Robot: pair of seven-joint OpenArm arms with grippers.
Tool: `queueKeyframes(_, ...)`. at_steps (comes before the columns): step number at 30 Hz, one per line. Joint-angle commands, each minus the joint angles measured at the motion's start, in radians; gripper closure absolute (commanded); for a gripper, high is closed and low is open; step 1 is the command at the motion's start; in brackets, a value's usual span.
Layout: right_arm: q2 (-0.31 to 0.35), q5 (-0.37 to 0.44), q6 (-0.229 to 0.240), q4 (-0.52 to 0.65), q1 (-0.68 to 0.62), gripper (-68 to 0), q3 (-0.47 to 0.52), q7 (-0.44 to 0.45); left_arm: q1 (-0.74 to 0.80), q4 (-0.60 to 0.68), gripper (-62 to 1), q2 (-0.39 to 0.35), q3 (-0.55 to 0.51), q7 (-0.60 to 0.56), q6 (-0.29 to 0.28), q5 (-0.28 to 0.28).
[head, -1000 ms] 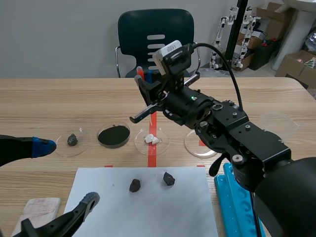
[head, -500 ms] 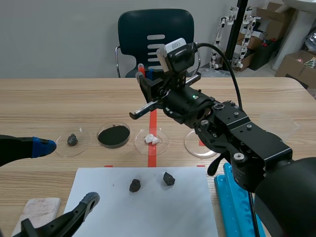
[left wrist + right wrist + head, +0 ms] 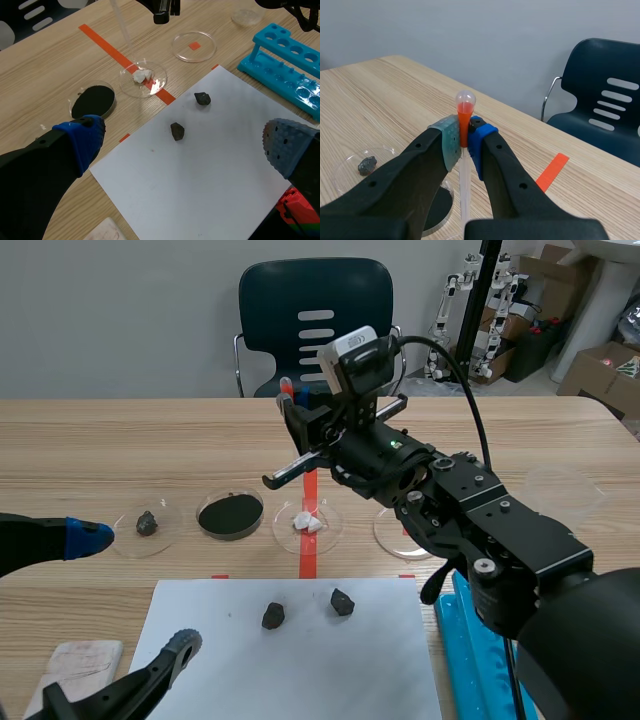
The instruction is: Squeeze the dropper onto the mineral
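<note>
The right gripper point(image 3: 464, 134) is raised over the middle of the table point(image 3: 120, 440), and its two pads are clenched on the upper part of the dropper point(image 3: 464, 117), just under the rounded top, which holds orange-red liquid. The clear tube of the dropper goes down from the fingers, and its tip hangs over the petri dish point(image 3: 161, 82) with the white mineral point(image 3: 141, 76). I cannot tell whether the tip touches the mineral.

This dish sits on the orange tape line. On one side of it is the dish of black powder point(image 3: 231, 513) and on the other side is an empty dish point(image 3: 194, 46); a narrow gap of bare wood is on each side. One more dish with a small grey stone point(image 3: 147, 523) is further along the row.

The left gripper point(image 3: 182, 150) is raised at the near edge of the table with its jaws released wide and nothing between them. Under it lies a white sheet of paper point(image 3: 290, 670) with two dark stones point(image 3: 273, 615), which are apart from each other. The far edge of the sheet ends just before the row of dishes. A blue test tube rack point(image 3: 285, 60) stands just beside the sheet's right edge.
</note>
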Motion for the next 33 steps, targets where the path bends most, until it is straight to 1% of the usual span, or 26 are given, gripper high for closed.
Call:
queueKeyframes(1, -0.005, 0.011, 0.004, 0.003, 0.017, -1.9, 0.004, 0.015, 0.0, 0.007, -62.3, 0.005, -0.003, -0.017, 0.002, -0.01)
queueKeyframes(3, -0.005, 0.011, 0.004, 0.003, 0.017, -0.8, 0.004, 0.015, 0.0, 0.007, -62.3, 0.005, -0.003, -0.017, 0.002, -0.01)
queueKeyframes(33, -0.005, 0.011, 0.003, 0.003, 0.011, -0.8, 0.004, 0.016, 0.0, 0.007, -62.3, 0.005, -0.003, -0.017, 0.002, -0.01)
